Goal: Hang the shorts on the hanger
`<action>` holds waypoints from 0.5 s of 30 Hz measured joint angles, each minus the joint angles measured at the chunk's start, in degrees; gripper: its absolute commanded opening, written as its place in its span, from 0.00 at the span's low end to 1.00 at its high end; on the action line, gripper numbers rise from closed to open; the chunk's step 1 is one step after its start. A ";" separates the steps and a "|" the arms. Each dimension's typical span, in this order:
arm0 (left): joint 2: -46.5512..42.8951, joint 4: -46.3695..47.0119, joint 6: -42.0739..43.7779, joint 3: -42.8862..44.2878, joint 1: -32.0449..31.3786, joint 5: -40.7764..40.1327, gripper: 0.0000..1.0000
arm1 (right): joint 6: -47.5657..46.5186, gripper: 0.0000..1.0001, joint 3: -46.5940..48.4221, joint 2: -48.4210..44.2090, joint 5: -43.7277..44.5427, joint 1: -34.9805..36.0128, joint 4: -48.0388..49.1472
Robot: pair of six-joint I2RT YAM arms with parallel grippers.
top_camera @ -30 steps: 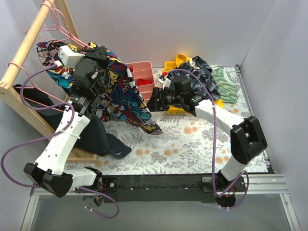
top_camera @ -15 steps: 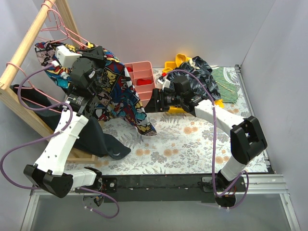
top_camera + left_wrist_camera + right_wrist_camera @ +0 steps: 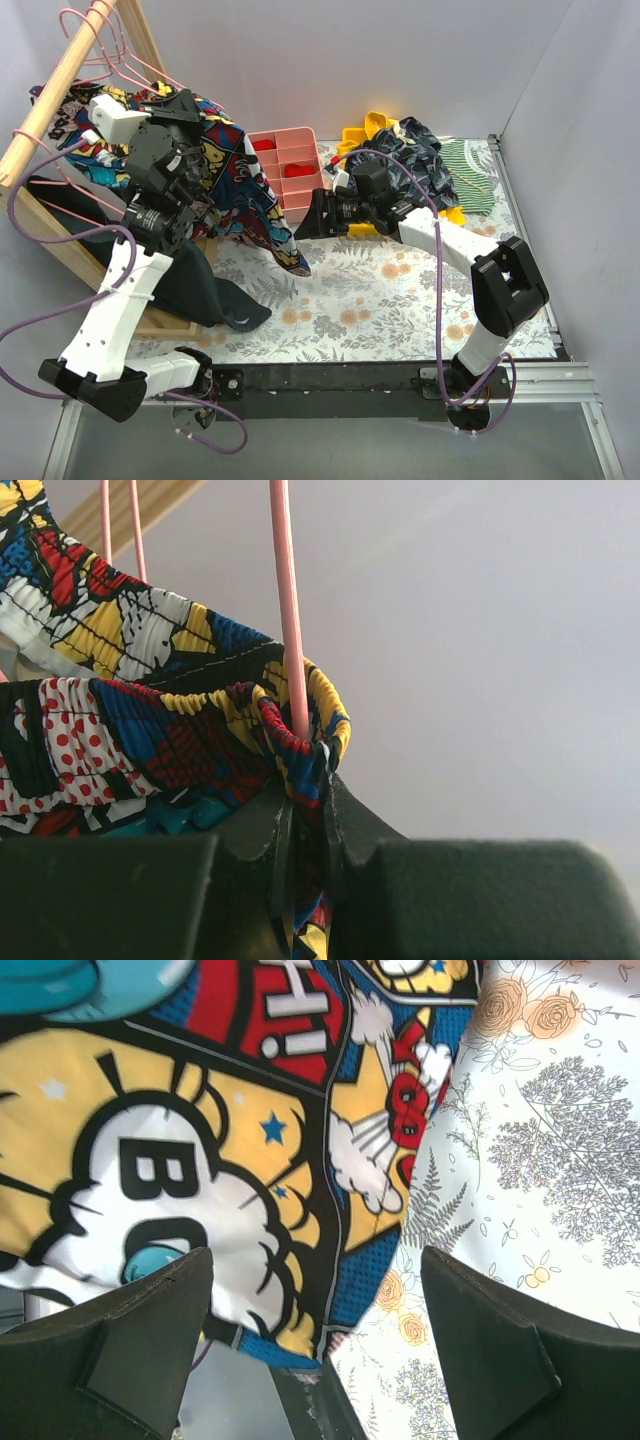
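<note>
We see the left gripper (image 3: 305, 825) pinched tight on the floppy comic-print cloth shorts (image 3: 150, 720), its dark fingers closed on the gathered elastic waistband. The band is ribbed and puckered, in blue, red, yellow, white and black. A thin pink wire hanger (image 3: 288, 610) runs straight down into the rolled fold of that waistband, just above the fingers. Two more pink wires cross a pale wooden rail (image 3: 140, 505) behind it.

From above, we find the shorts (image 3: 245, 190) held up at the far left corner of the table, against the slanted wooden rail frame (image 3: 50, 105). The cloth falls in loose folds, with the lowest hem pointing down over the floral-patterned table cover (image 3: 400, 290).

The right gripper (image 3: 312, 215) hangs just beside that trailing cloth, its wedge-shaped fingers (image 3: 140, 1330) spread wide and holding nothing. In the right wrist view the smooth printed fabric fills the space beyond them.

A dark navy garment (image 3: 205, 290) lies crumpled near the left edge.
</note>
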 measured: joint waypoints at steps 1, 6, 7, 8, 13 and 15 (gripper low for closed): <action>-0.17 -0.04 0.17 0.15 0.00 -0.46 0.00 | 0.00 0.91 0.00 0.07 0.02 0.07 -0.02; -0.35 -0.81 0.15 0.81 0.00 -2.71 0.00 | -0.09 0.91 0.00 0.13 0.02 0.13 -0.02; -0.35 -1.42 0.04 1.07 0.00 -3.06 0.00 | -0.09 0.91 0.00 0.13 0.02 0.13 -0.02; -0.35 -1.99 -0.24 1.38 0.00 -3.56 0.00 | -0.15 0.91 0.00 0.13 0.02 0.13 -0.02; -0.39 -3.08 -1.57 1.53 0.00 -5.49 0.00 | -0.31 0.91 0.00 0.13 0.02 0.15 -0.22; -0.50 -3.34 -1.92 1.51 0.00 -6.08 0.00 | -0.59 0.91 0.00 0.13 0.02 0.20 -0.81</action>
